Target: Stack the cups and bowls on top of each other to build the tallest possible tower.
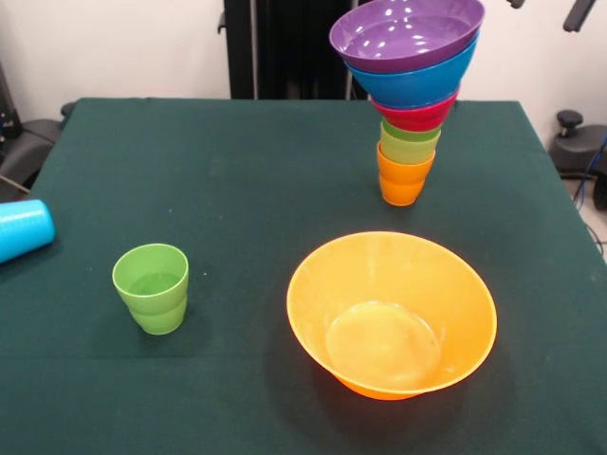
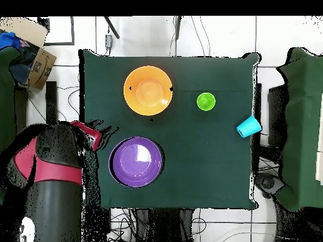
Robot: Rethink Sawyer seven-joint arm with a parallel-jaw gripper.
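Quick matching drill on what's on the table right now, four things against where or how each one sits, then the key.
Things:
1. purple bowl
2. orange cup
3. light blue cup
4. big orange bowl

States:
A. lying on its side at the table's edge
B. upright, alone, empty
C. bottom of the tower
D. top of the tower

Pairs: 1-D, 2-C, 3-A, 4-B
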